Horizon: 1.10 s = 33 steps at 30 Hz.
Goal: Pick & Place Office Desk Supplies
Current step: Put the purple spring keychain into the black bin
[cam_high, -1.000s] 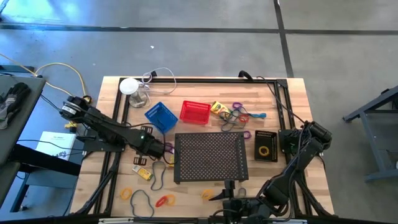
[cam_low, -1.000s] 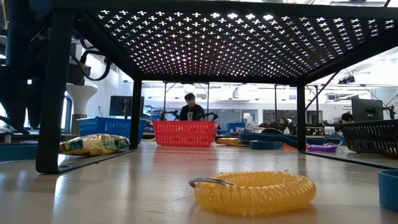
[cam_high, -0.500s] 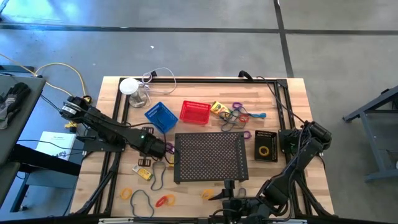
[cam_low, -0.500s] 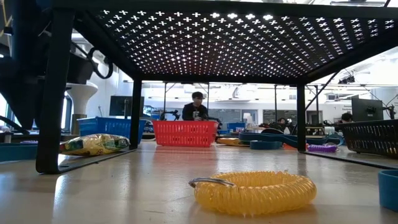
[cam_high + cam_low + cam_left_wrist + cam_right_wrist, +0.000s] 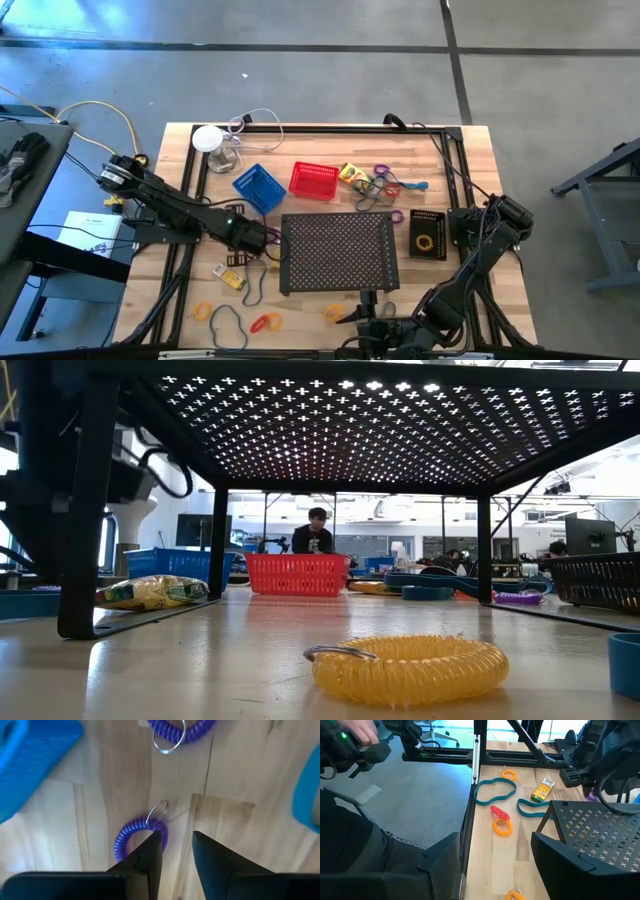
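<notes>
Down near the table's left side, the left gripper (image 5: 172, 851) hovers low over the wood with its jaws partly open around nothing, one finger (image 5: 150, 852) overlapping a purple coil loop (image 5: 131, 839) lying flat on the table (image 5: 455, 150). A second purple loop (image 5: 182, 731) lies farther ahead, beside the blue basket (image 5: 259, 187). At the middle of the table's near edge, the right gripper (image 5: 492, 865) waits with its jaws wide apart and empty.
</notes>
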Each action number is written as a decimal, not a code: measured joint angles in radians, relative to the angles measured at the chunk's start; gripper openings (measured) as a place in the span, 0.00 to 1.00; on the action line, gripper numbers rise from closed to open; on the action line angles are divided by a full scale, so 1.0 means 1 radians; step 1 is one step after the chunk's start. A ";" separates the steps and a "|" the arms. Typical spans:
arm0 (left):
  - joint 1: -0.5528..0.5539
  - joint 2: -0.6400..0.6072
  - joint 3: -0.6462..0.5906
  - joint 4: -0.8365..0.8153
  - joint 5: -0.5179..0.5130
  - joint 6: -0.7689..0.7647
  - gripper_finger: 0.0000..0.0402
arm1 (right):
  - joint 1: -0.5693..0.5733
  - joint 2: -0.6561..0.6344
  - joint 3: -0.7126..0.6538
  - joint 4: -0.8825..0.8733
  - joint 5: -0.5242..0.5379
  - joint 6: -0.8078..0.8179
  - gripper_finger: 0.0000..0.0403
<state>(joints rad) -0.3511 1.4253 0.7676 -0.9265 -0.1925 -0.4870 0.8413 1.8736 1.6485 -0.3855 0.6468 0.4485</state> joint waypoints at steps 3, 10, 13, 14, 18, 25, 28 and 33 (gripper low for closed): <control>0.003 0.009 -0.013 0.001 -0.021 -0.002 0.25 | 0.000 0.000 0.000 0.000 0.000 0.000 0.59; 0.004 0.009 -0.044 0.027 -0.020 -0.008 0.25 | 0.000 0.000 0.000 0.000 0.002 0.000 0.59; 0.016 0.009 -0.080 0.063 -0.017 -0.026 0.25 | 0.000 0.000 0.000 0.000 0.002 0.000 0.59; 0.023 0.007 -0.090 0.074 -0.014 -0.028 0.25 | 0.000 0.000 0.000 0.000 0.002 0.000 0.59; 0.052 0.006 -0.115 0.097 0.011 -0.030 0.25 | 0.000 0.000 0.000 0.000 0.003 0.000 0.59; 0.085 0.007 -0.116 0.101 0.036 -0.030 0.13 | 0.000 0.000 0.000 0.000 0.005 -0.001 0.59; 0.084 0.007 -0.117 0.101 0.027 -0.030 0.04 | 0.000 0.000 0.000 0.000 0.005 -0.001 0.59; 0.051 0.004 -0.099 0.091 0.002 -0.030 0.03 | 0.000 0.000 0.000 0.000 0.005 -0.001 0.59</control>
<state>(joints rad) -0.3000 1.4294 0.6684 -0.8354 -0.1904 -0.5172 0.8413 1.8736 1.6485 -0.3855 0.6518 0.4480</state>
